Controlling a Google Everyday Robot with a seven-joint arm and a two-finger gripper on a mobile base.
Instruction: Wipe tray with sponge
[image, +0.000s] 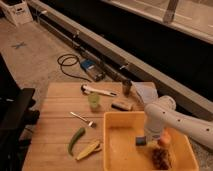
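— Starting nearest: spotting a brown clump (160, 157) and an orange piece (163, 139) lying in the tray (116, 150), on its right side.
— Noting the claw (145, 139) just beside them, closed on the sponge (140, 142) and pressing it onto the tray floor.
— Recommending flat, even pressure, sweeping left across the bare floor and steering round the food.
— Also stopping short of the rim, well before the dark block (121, 105) farther back on the counter (55, 125).

grn cup (94, 101) | fork (82, 119) | grn pepper (76, 140) | corn (88, 149) | dark block (122, 105) | wood tbl (52, 127)
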